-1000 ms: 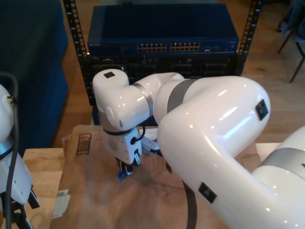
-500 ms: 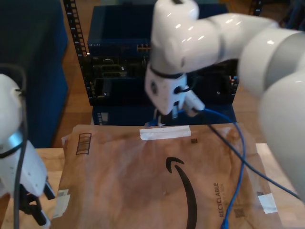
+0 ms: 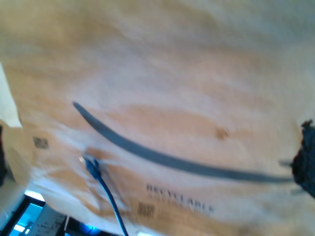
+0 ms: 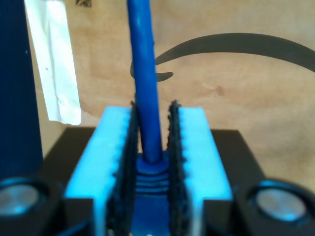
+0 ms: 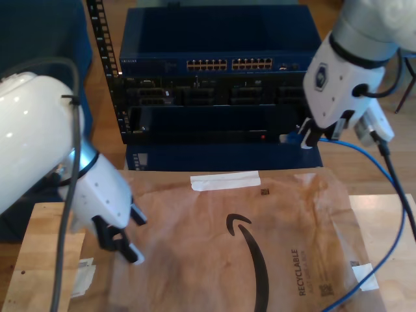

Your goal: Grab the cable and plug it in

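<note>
the cable (image 4: 147, 88) is pinched between the toothed blue pads (image 4: 197, 147) of my second gripper (image 5: 305, 138), jaws closed on it just behind one plug, and that end hangs in front of the rack (image 5: 221, 123) toward the exterior view's right, below the far row of ports on the network switch (image 5: 221, 65). from there the blue line (image 5: 383, 214) sags down the exterior view's right and ends with its free plug (image 3: 87, 162) lying loose on the brown paper mailer (image 5: 260, 260). my first gripper (image 5: 120, 242) hovers over the mailer's near part at the exterior view's left; i cannot tell how its jaws stand. the risks, as i judge them: the held plug sits low and off to one side of the ports, so a straight push would hit the rack face; the trailing slack could drag across the mailer and tug the plug askew in the pads; and a tilted plug would jam at the port mouth rather than seat.
</note>
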Controlling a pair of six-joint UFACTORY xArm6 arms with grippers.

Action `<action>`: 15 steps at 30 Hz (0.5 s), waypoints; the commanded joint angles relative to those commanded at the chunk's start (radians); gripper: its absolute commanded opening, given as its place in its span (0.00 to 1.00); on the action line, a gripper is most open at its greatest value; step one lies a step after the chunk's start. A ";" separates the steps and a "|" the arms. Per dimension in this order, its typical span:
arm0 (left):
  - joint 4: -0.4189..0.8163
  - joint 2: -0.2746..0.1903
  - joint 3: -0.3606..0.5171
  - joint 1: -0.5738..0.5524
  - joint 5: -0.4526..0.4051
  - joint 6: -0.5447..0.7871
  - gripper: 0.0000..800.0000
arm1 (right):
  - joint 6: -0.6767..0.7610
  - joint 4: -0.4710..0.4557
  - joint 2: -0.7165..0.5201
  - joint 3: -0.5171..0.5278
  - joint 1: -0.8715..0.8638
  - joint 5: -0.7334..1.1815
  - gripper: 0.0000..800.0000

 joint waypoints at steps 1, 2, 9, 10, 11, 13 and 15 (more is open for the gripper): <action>-0.018 0.003 -0.017 -0.011 -0.002 0.000 1.00 | 0.006 0.000 -0.015 0.000 -0.005 0.006 0.00; -0.040 0.008 -0.021 -0.014 -0.002 0.002 1.00 | 0.023 0.000 -0.031 -0.003 -0.012 0.012 0.00; -0.130 0.040 -0.023 -0.017 -0.003 0.009 1.00 | 0.153 0.026 -0.051 -0.103 -0.015 0.081 0.00; -0.132 0.040 -0.023 -0.017 -0.003 0.009 1.00 | 0.153 0.055 -0.051 -0.106 -0.017 0.081 0.00; -0.135 0.040 -0.023 -0.017 -0.003 0.009 1.00 | 0.153 0.084 -0.051 -0.107 -0.018 0.083 0.00; -0.146 0.040 -0.023 -0.017 -0.002 0.011 1.00 | 0.153 0.106 -0.051 -0.107 -0.021 0.086 0.00; -0.146 0.040 -0.023 -0.017 -0.002 0.017 1.00 | 0.153 0.107 -0.049 -0.109 -0.021 0.086 0.00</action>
